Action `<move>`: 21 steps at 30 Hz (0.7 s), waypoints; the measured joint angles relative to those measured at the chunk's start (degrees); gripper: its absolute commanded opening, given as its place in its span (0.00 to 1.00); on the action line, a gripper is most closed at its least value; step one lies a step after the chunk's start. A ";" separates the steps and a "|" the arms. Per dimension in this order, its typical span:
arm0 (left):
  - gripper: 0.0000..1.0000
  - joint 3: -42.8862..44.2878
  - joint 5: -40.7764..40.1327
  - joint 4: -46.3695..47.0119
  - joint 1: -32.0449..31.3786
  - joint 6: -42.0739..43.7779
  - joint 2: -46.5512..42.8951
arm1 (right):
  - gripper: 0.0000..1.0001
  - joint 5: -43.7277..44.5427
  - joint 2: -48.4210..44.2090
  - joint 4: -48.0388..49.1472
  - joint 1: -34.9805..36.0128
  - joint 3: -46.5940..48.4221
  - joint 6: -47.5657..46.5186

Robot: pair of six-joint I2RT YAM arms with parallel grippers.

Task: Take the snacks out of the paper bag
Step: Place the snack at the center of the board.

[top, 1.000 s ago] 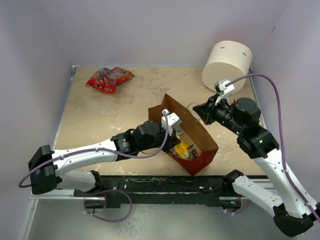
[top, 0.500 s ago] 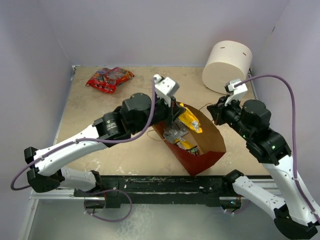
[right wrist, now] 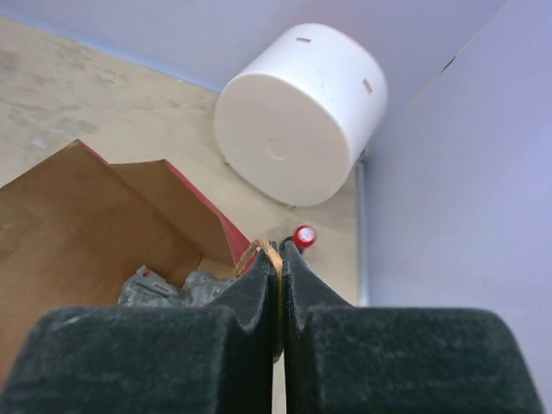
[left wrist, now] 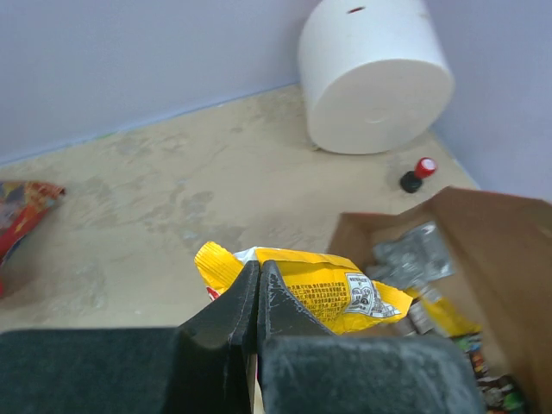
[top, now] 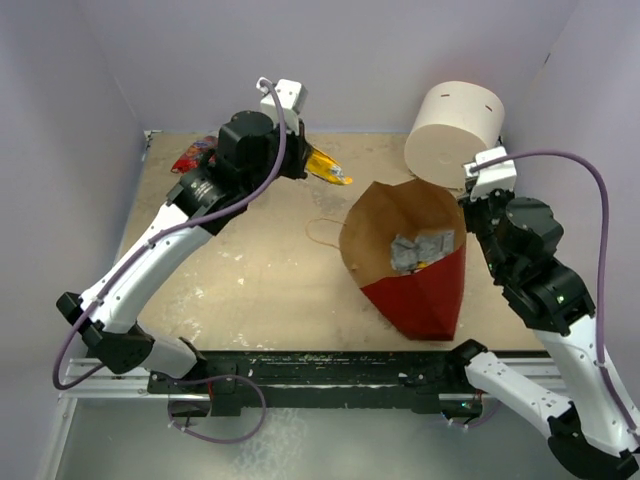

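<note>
Top external view, near edge first: the paper bag is seen on the near right of the desk, its mouth tipped open toward the far left, and crinkled silver-grey packets are seen lying inside it, so the emptying is judged to be only partly done. At the bag's far right rim the right gripper is pressed fully together on the thin string handle, by which the mouth appears to be held up and open. Farther off and to the left, above the far middle of the desk, the left gripper is raised clear of the bag, its jaws closed tight on one end of a yellow packet. The packet's long axis runs from the jaws out toward the right, and it is held in the air, touching neither desk nor bag. The coming move is judged to be a set-down, for which bare desk lies directly below. The red cartoon-printed bag, already out, lies to the far left of this gripper, while the paper bag lies to its near right, well apart. Since the right arm is taken up with the handle, any later reach into the mouth is judged to fall to the left arm. A white cylinder stands at the far right corner.
</note>
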 measured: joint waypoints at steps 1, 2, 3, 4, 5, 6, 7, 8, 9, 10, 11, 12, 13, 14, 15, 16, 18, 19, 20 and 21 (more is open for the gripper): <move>0.00 0.31 0.39 -0.74 1.77 -0.31 0.68 | 0.00 1.01 0.81 1.36 -0.02 0.15 -3.21; 0.00 0.35 0.87 -1.79 3.63 -0.66 1.25 | 0.00 1.09 1.68 2.54 -0.09 0.26 -6.23; 0.00 0.35 0.96 -2.29 4.39 -0.98 1.42 | 0.00 1.05 2.38 3.37 -0.13 0.31 -8.35; 0.00 0.35 1.18 -3.13 5.51 -1.51 1.60 | 0.00 0.83 3.19 4.20 -0.22 0.33 -10.64; 0.00 0.35 1.36 -3.89 6.47 -1.99 1.62 | 0.00 0.00 3.91 4.72 -0.35 0.48 -12.92; 0.00 0.35 1.42 -4.39 6.97 -2.40 1.62 | 0.00 -1.51 4.70 5.22 -0.39 0.63 -15.37; 0.00 0.33 1.51 -4.76 7.54 -3.04 1.57 | 0.00 -3.37 5.44 5.46 -0.48 0.66 -17.42; 0.00 0.20 1.75 -4.96 8.15 -3.72 1.49 | 0.00 -6.88 6.23 5.22 -0.59 0.66 -20.02; 0.00 0.04 1.86 -5.07 8.46 -4.26 1.38 | 0.00 -10.84 6.78 4.39 -0.72 0.66 -22.53; 0.00 -0.63 1.97 -5.09 8.92 -5.03 1.07 | 0.00 -15.47 7.10 3.23 -0.76 0.63 -24.68; 0.00 -1.36 2.03 -5.22 9.16 -5.49 0.68 | 0.00 -19.34 7.30 2.23 -0.72 0.63 -26.03; 0.00 -2.29 2.03 -5.33 9.42 -6.10 0.17 | 0.00 -24.68 7.34 0.76 -0.74 0.63 -27.23; 0.00 -3.52 2.01 -5.60 9.66 -6.60 -0.52 | 0.00 -29.75 7.30 -0.87 -0.72 0.61 -28.13; 0.00 -4.81 1.95 -5.88 9.81 -7.17 -1.29 | 0.00 -33.51 7.15 -2.05 -0.70 0.50 -28.52; 0.00 -6.36 1.81 -6.14 9.99 -7.82 -2.16 | 0.00 -37.05 6.75 -2.89 -0.70 0.15 -28.37; 0.00 -7.56 1.70 -6.36 10.03 -8.24 -2.86 | 0.00 -41.00 5.73 -3.37 -0.70 -0.98 -27.43; 0.00 -10.29 1.22 -6.62 10.08 -9.40 -4.31 | 0.00 -44.61 2.67 -3.56 -0.68 -3.63 -25.03; 0.00 -12.02 0.87 -6.71 10.14 -10.10 -5.16 | 0.00 -45.29 0.07 -2.51 -0.61 -5.88 -22.80; 0.00 -13.05 0.63 -7.06 10.14 -10.60 -5.62 | 0.00 -45.31 -2.89 -1.95 -0.59 -7.96 -20.61; 0.00 -14.36 0.37 -7.17 10.19 -11.19 -6.10 | 0.00 -44.83 -5.49 -1.29 -0.59 -9.75 -18.78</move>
